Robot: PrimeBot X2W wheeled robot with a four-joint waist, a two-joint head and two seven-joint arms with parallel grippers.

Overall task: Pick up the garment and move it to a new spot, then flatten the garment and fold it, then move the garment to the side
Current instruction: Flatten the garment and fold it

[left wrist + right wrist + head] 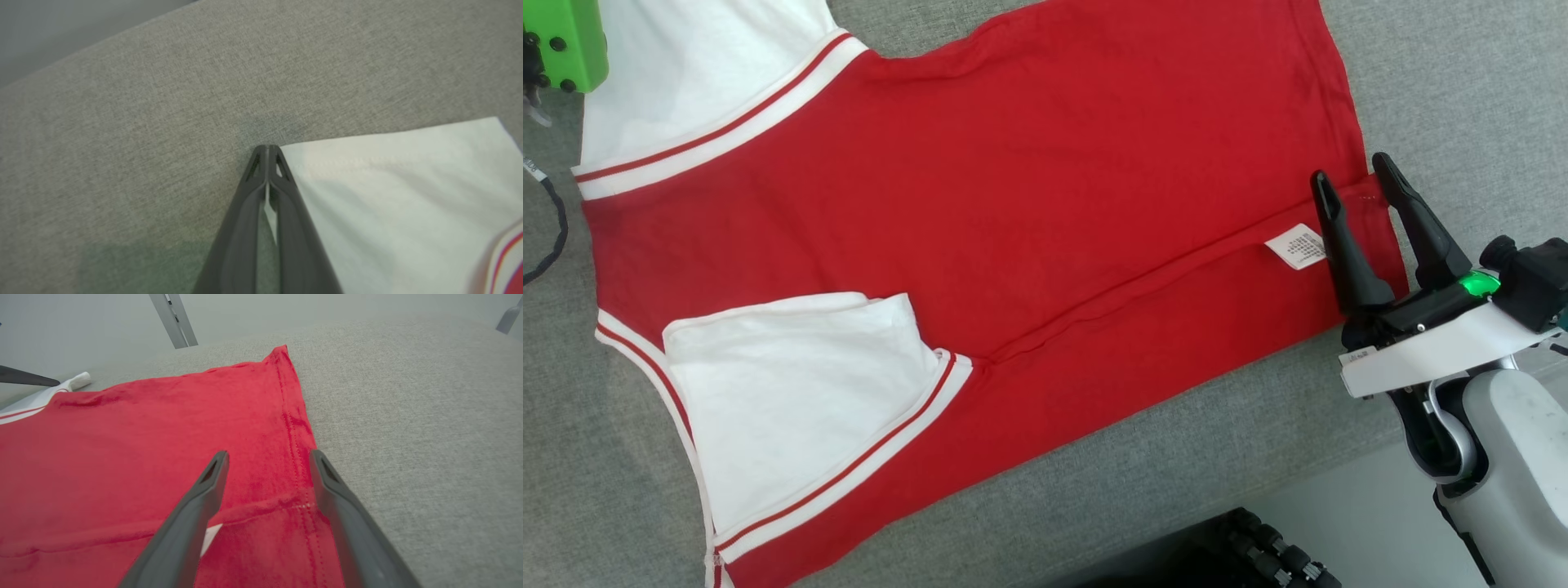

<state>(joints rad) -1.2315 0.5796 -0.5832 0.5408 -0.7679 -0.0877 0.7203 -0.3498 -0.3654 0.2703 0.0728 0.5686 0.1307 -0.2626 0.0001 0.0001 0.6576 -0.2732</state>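
The garment (1013,212) is a red shirt with white sleeves and striped trim, spread flat on the grey cloth surface (1462,82), its near side folded over along a long crease. The lower white sleeve (792,392) lies folded onto the body. In the left wrist view my left gripper (267,149) is shut at the corner of the other white sleeve (388,196), with a sliver of white fabric pinched between its fingers. My right gripper (1352,170) stands open over the red hem at the right, beside the white care label (1297,245). The right wrist view has my right gripper (269,454) straddling the stitched hem (300,465).
A green part of the left arm (564,41) sits at the top left, with a black cable (551,237) below it. The surface's front edge runs along the lower right, with pale floor (1339,506) and a black ribbed object (1258,555) beyond it. Metal legs (173,318) stand behind.
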